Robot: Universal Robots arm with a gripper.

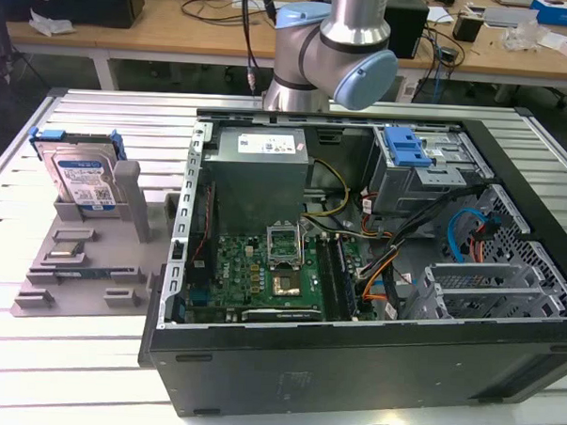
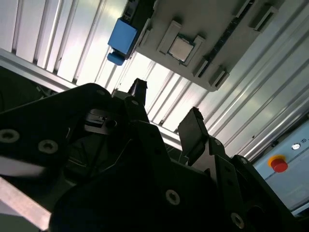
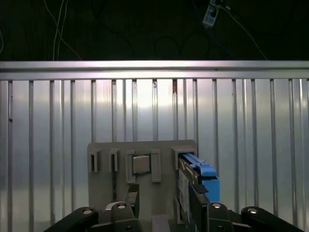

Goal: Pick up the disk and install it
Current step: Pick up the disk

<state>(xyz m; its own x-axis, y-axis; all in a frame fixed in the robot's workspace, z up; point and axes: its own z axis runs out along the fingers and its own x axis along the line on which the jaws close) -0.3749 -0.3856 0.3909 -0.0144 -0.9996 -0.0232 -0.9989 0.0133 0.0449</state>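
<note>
While my gripper point(image 3: 164, 193) hangs spread and empty near the upright disk point(image 3: 200, 176), I'd line it up squarely astride.

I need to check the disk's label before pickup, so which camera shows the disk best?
The exterior view: the disk stands upright in its grey holder, label facing the camera. Both wrist views show it edge-on, mostly its blue bracket.

The disk point(image 3: 205, 176), just beyond the gripper point(image 3: 164, 193), partly hidden behind one finger point(image 3: 199, 200) and cut off by the first wrist view's edge; arm point(image 1: 333, 45) cropped at the exterior view's upper edge
</note>
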